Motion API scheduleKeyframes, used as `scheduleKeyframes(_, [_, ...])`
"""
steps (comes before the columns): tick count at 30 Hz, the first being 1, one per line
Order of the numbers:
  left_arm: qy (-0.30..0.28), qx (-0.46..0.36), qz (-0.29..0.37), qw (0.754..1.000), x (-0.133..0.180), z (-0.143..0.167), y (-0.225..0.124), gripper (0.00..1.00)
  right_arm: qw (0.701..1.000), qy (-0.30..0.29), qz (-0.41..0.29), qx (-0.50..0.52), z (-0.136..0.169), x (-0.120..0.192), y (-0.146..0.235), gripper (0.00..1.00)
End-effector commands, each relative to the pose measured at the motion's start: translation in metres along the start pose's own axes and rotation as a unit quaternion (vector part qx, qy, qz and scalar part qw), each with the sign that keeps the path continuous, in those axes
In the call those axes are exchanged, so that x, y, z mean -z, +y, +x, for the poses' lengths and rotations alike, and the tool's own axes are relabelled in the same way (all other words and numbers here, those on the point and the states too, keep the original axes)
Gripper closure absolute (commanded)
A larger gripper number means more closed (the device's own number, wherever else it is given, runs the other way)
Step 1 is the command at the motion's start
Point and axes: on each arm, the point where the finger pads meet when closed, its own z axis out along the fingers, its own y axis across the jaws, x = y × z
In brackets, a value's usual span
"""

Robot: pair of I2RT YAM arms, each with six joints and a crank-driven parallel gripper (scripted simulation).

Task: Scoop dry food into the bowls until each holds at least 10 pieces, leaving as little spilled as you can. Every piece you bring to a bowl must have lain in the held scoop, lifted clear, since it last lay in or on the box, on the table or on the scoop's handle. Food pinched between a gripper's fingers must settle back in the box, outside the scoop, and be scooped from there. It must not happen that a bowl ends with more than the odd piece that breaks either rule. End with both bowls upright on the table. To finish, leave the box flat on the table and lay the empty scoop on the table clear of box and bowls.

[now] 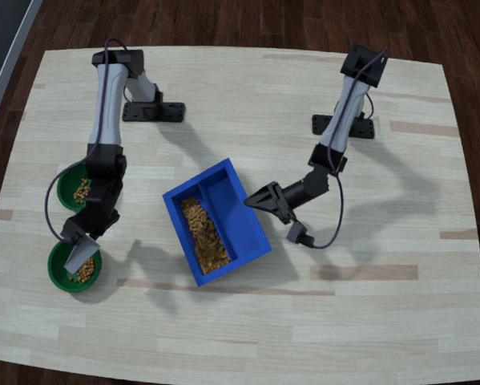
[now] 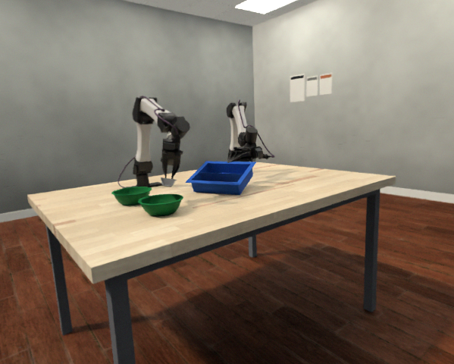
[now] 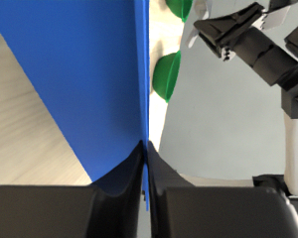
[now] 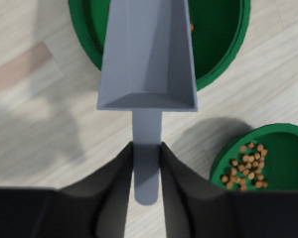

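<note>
In the top view, the right end effector [image 1: 82, 238] [image 2: 169, 176] [image 3: 196, 25] [image 4: 147, 144] carries the grey scoop [image 1: 81, 254] [image 2: 167, 182] [image 3: 193, 38] [image 4: 146, 59] above the outer green bowl [image 1: 74, 289] [image 2: 160, 206] [image 3: 180, 7] [image 4: 241, 42], whose visible part holds a cluster of brown kibble. The inner green bowl [image 1: 67, 202] [image 2: 131, 196] [image 3: 166, 76] [image 4: 288, 128], partly under the right arm, has kibble too. The blue two-compartment box [image 1: 234, 265] [image 2: 218, 186] [image 3: 89, 74] keeps its kibble [image 1: 207, 238] in the compartment nearer the bowls. The left end effector [image 1: 246, 201] [image 3: 145, 143] meets the box's opposite rim.

In the exterior view, both bowls sit upright on the wooden counter [image 1: 356, 331] [image 2: 273, 199], just beside each other. The scoop hangs beneath the right end effector, off the counter. The box looks tilted, its side by the left arm raised.

In the left wrist view, the left fingers are nearly together, clamped on the thin box rim. The scoop and both bowls show beyond it.

In the right wrist view, the right fingers are clamped on the scoop's handle. No kibble shows in its pan, which covers part of the outer bowl; the inner bowl's pieces lie bunched to one side
</note>
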Motion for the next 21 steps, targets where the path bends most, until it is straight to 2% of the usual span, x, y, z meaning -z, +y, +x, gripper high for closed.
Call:
scheduleKeyframes(1, [-0.003, -0.043, 0.049, 0.998, 0.005, -0.004, -0.041, 1.00, 0.998, -0.053, 0.001, -0.023, -0.029, 0.016, -0.009, 1.00])
scheduleKeyframes(8, [-0.002, -0.043, 0.048, 0.998, 0.008, -0.004, -0.039, 1.00, 0.998, -0.054, -0.002, -0.020, -0.028, 0.018, -0.005, 1.00])
scheduleKeyframes(10, [0.006, -0.030, 0.031, 0.999, 0.010, 0.006, -0.020, 1.00, 0.998, -0.054, -0.002, -0.020, -0.028, 0.018, -0.005, 1.00])
scheduleKeyframes(13, [0.006, -0.041, 0.042, 0.998, 0.009, 0.003, -0.032, 1.00, 0.998, -0.054, -0.002, -0.020, -0.028, 0.018, -0.005, 1.00])
scheduleKeyframes(21, [0.009, -0.034, 0.033, 0.999, 0.010, 0.008, -0.023, 1.00, 0.998, -0.055, -0.002, -0.021, -0.028, 0.018, -0.005, 1.00])
